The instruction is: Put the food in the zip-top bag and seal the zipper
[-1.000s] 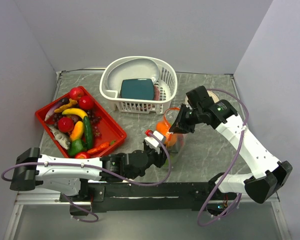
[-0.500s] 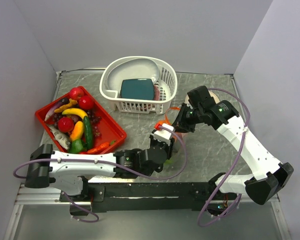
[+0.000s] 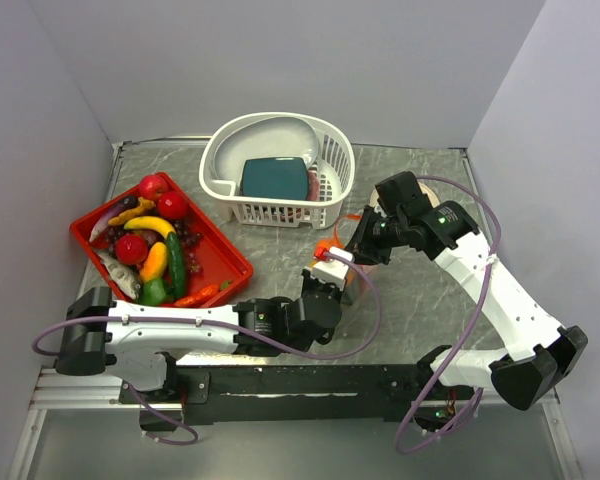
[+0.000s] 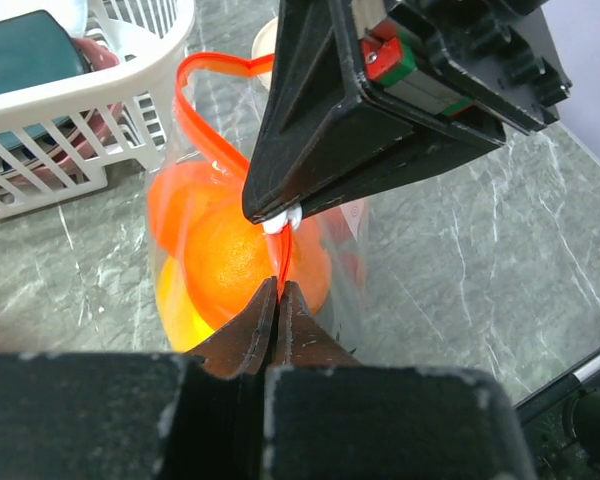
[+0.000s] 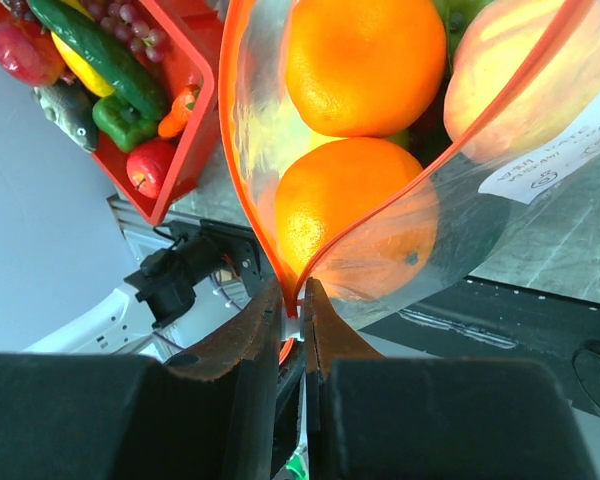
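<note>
Sealing is starting, left claw [image 4: 280,298] and right claw [image 5: 292,305] both pinching the zipper [image 4: 202,135] at the bag's [image 5: 420,260] end; next, one should be sliding along it.

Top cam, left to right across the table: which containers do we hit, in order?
red tray → white slotted basket → zip-top bag

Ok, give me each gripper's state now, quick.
Left gripper: shut on the thin orange-red zipper strip of the clear plastic bag.
Right gripper: shut on the same strip.
</note>
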Tool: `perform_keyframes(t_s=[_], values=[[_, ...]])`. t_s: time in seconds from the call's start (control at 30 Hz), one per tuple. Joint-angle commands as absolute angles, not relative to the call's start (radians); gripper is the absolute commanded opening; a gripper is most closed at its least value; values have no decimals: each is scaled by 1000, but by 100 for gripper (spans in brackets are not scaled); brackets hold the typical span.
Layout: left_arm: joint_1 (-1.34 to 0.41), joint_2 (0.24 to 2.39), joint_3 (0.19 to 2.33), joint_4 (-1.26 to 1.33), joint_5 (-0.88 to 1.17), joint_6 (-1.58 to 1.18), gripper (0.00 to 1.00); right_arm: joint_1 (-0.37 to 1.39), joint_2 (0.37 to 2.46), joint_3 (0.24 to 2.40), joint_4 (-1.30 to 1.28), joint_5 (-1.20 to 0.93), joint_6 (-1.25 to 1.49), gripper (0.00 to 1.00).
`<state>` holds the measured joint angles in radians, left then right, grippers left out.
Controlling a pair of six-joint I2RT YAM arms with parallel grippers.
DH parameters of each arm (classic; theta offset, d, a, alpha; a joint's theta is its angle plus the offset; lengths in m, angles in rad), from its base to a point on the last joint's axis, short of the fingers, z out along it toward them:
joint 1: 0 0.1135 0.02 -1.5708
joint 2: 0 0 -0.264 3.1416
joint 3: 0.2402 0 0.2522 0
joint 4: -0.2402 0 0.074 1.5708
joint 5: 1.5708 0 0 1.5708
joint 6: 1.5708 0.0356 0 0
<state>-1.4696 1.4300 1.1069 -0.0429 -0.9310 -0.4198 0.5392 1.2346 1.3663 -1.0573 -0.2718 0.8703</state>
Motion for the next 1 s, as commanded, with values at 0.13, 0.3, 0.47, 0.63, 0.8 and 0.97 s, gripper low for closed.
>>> perform_keyframes(t_s=[0.13, 0.3, 0.47, 0.63, 0.8, 0.97], values=[[-1476, 1310, 1046, -20, -793, -428, 1, 505, 1207, 1388, -1011, -164, 847, 0], [-1476, 1201, 979, -93, -785, -520, 1, 428, 1167, 1379, -966, -121, 830, 0], [-1476, 1135, 954, -182, -772, -598, 1, 374, 1143, 1387, -936, -46, 808, 0], [-1476, 1074, 942, -255, -755, -643, 1, 292, 1134, 1376, -923, -37, 785, 0], [-1476, 1020, 919, -288, -744, -675, 1, 215, 1120, 1370, -899, -29, 756, 0], [-1476, 1000, 917, -333, -729, -693, 1, 152, 1114, 1353, -882, -12, 729, 0]])
